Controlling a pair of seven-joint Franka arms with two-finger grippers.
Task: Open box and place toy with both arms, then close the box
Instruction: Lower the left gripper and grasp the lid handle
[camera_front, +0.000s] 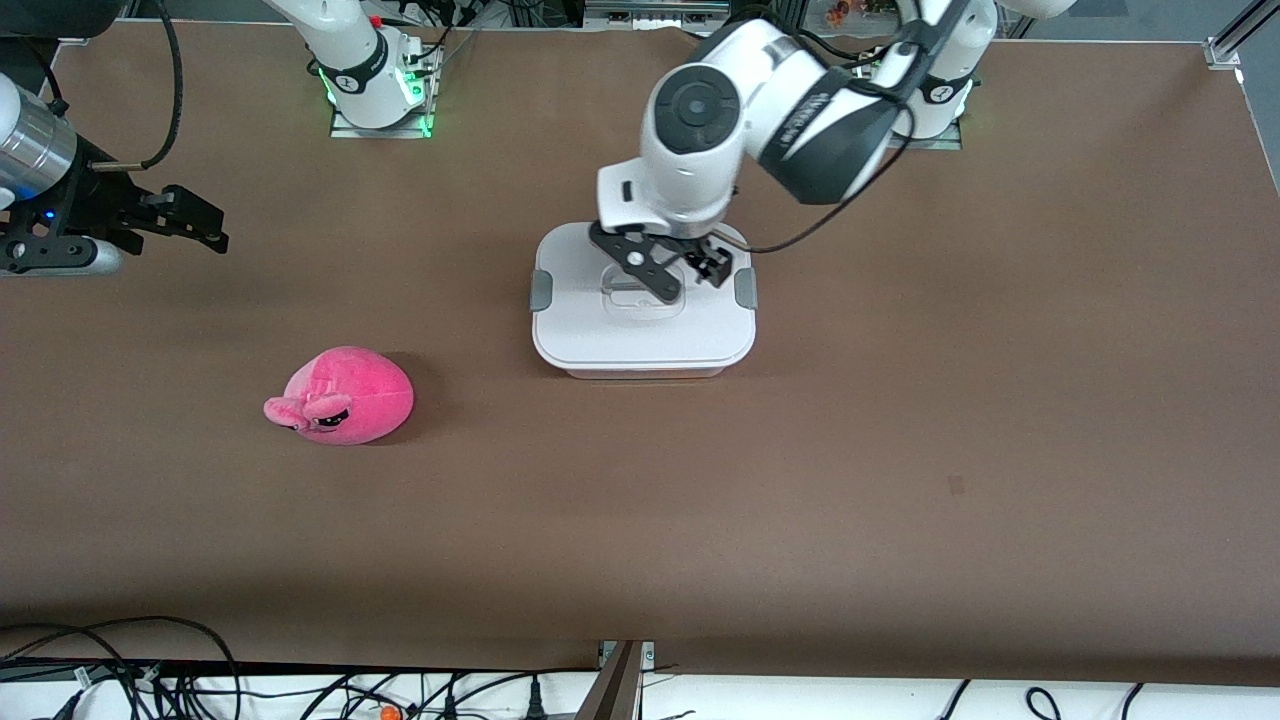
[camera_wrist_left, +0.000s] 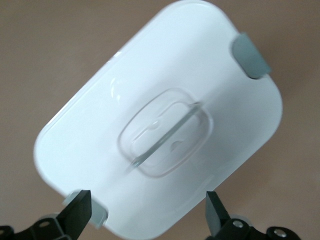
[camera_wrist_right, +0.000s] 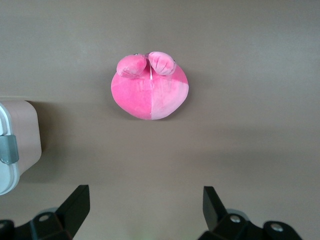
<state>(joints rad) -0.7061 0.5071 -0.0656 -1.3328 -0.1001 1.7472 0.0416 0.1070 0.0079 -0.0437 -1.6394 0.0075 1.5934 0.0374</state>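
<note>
The box (camera_front: 640, 335) stands mid-table with its white lid on, grey clips (camera_front: 541, 290) at both ends and a clear recessed handle (camera_front: 637, 297) in the lid. My left gripper (camera_front: 690, 278) hovers open just over the handle and holds nothing. In the left wrist view the lid (camera_wrist_left: 165, 85), its handle (camera_wrist_left: 165, 131) and both clips (camera_wrist_left: 250, 55) fill the frame beyond the open left gripper (camera_wrist_left: 147, 206). The pink toy (camera_front: 345, 395) lies toward the right arm's end, nearer the front camera than the box. My right gripper (camera_front: 205, 222) waits open above the table at that end. The right wrist view has the toy (camera_wrist_right: 150, 92) and a corner of the box (camera_wrist_right: 22, 135) past the empty right gripper (camera_wrist_right: 145, 205).
Brown table surface (camera_front: 900, 450) surrounds both objects. Both arm bases (camera_front: 375, 85) stand along the table edge farthest from the front camera. Cables (camera_front: 150, 670) and a metal bracket (camera_front: 620, 680) lie past the table edge nearest that camera.
</note>
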